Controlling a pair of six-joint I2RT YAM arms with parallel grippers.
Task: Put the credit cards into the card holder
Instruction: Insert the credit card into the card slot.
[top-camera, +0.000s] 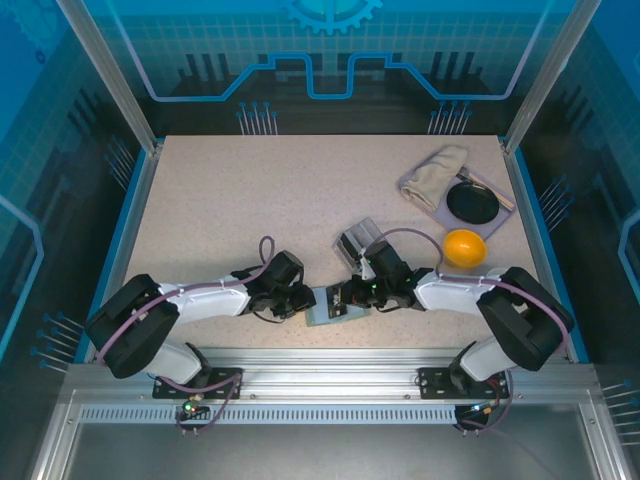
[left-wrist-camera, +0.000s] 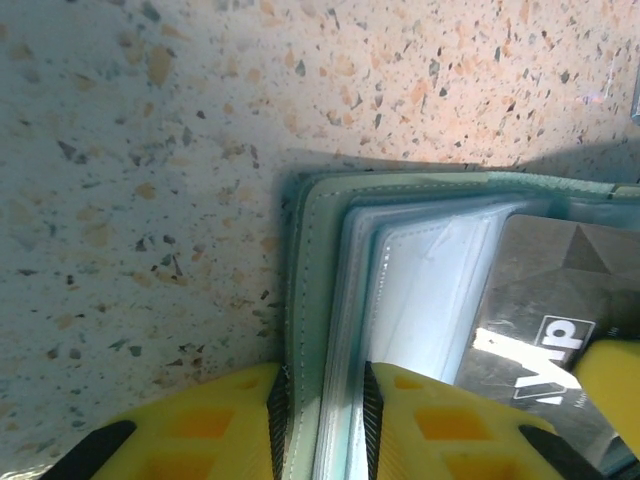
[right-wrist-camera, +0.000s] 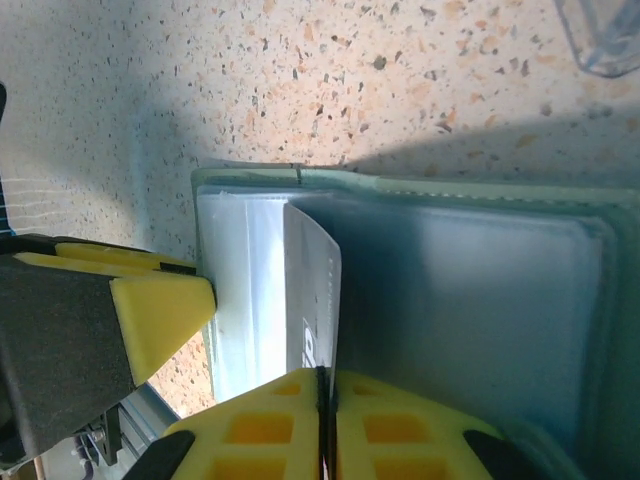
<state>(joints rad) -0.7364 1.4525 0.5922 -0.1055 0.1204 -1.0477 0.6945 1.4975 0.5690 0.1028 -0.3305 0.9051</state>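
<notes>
left gripper (left-wrist-camera: 320, 410): we are pinching the edge of the card holder (left-wrist-camera: 310, 250)
right gripper (right-wrist-camera: 322, 388): we are squeezing a black credit card (right-wrist-camera: 312, 280)
card holder: lying open at the table's (top-camera: 250, 200) 6 o'clock

Black card (left-wrist-camera: 545, 290) cut off at right edge, its small print too blurred to read, clear box (right-wrist-camera: 605, 40) cropped at top corner

Top camera looks down from behind across the whole worktop (top-camera: 250, 200); both wrist cameras sit close over the card holder (left-wrist-camera: 308, 280).
</notes>
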